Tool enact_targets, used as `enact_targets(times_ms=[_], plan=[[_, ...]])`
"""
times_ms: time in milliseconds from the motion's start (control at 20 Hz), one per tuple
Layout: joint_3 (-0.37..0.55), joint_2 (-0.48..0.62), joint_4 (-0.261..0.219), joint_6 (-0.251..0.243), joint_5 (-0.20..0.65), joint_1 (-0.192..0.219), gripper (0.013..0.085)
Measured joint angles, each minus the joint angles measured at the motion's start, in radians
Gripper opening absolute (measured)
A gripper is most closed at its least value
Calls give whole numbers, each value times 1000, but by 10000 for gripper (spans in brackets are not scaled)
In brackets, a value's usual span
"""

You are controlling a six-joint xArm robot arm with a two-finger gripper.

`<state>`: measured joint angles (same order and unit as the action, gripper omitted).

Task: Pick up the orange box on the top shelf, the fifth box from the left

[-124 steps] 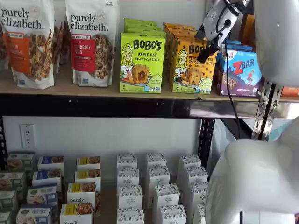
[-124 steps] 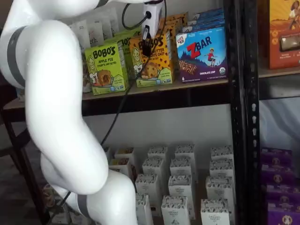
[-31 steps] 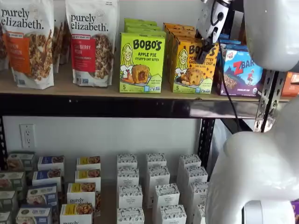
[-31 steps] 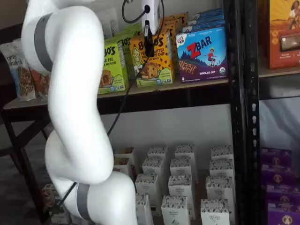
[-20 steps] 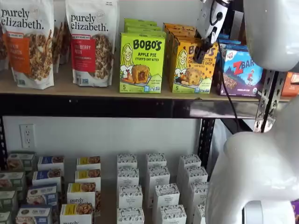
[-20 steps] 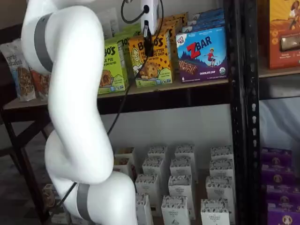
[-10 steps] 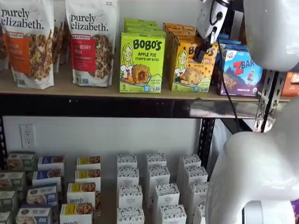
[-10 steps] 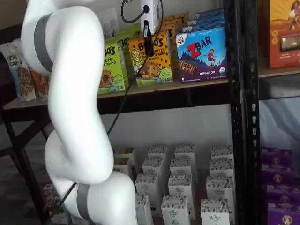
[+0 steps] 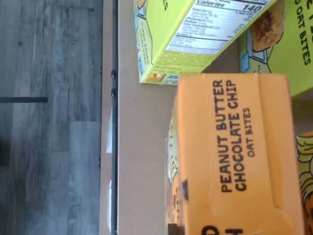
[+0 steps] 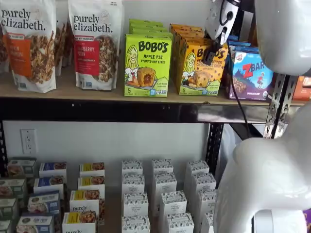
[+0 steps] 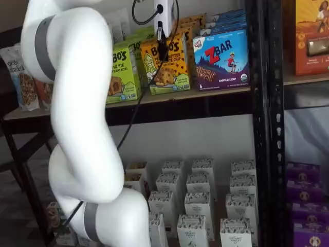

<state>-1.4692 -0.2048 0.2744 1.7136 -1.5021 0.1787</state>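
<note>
In wrist view, orange box (image 9: 234,156) top (pincer (image 10: 210,57) unseen) fills frame.

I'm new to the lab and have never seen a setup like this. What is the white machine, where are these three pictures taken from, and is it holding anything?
The white machine is a robot arm with a black-fingered gripper. Two pictures come from fixed cameras facing the shelves; the third looks down from the arm's wrist. On the tan wooden top shelf stand granola bags, a lime-green Bobo's box, the yellow-orange Bobo's peanut butter chocolate chip box and a blue ZBar box. The gripper is shut on the orange box's top.
</note>
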Motion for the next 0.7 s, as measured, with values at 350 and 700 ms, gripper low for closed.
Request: enact_targets(times_ms=[350,700], plan=[[-6,-16,-1,-9,-18,-4,410],[-9,-42,-31,-16,-77,-9,410]])
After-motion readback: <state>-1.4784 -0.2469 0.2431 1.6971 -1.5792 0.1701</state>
